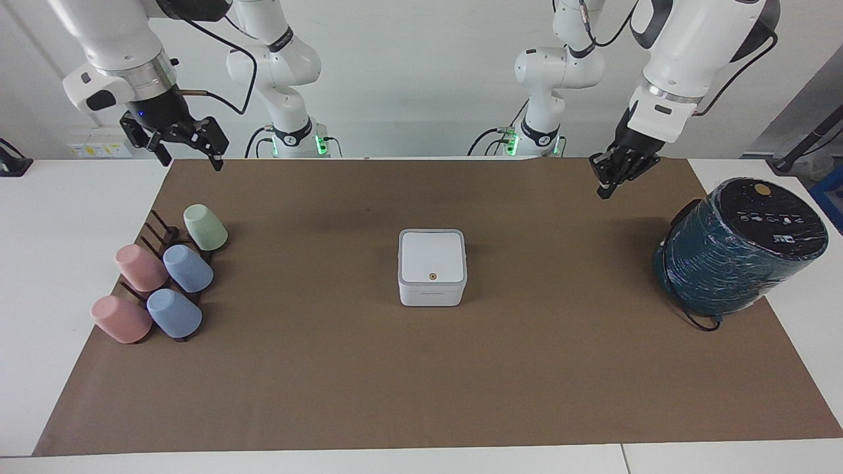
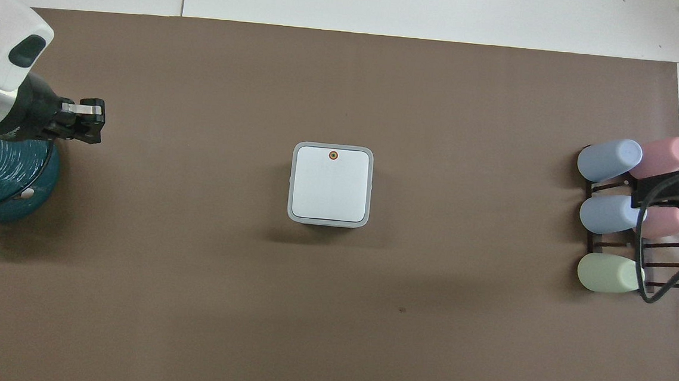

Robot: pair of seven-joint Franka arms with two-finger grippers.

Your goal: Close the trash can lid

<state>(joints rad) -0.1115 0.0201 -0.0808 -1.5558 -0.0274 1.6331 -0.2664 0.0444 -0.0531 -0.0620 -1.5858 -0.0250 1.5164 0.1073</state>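
The trash can (image 1: pixel 432 291) is a small white square box in the middle of the brown mat; it also shows in the overhead view (image 2: pixel 291 182). Its lid (image 1: pixel 432 255) lies flat and closed on top, orange-brown dot up, also seen from above (image 2: pixel 331 187). My left gripper (image 1: pixel 604 186) hangs shut and empty in the air over the mat beside the teal cylinder, well apart from the can; it also shows in the overhead view (image 2: pixel 96 121). My right gripper (image 1: pixel 188 153) waits open and raised over the mat's edge above the cup rack.
A large dark teal cylinder (image 1: pixel 737 247) leans at the left arm's end of the mat, with a black cable under it. A dark rack (image 1: pixel 161 234) with several pastel cups lying on it sits at the right arm's end.
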